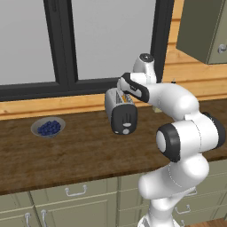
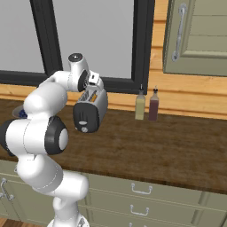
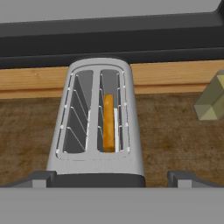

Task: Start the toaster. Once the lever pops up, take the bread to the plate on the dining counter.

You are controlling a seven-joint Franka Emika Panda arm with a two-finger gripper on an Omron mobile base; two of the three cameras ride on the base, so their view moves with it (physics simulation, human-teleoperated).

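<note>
Two fingertips spread wide, the hand (image 3: 112, 178) hovers released over the toaster (image 3: 97, 127) (bread (image 3: 108, 123) inside).

The white arm bends forward, its end effector (image 3: 112, 178) pointing down, fingers spread wide.

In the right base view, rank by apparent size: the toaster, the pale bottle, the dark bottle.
1. The toaster, clearly largest, though it also sits nearer the camera.
2. The pale bottle and the dark bottle: side by side against the wall, they look alike, so no ranking.
</note>
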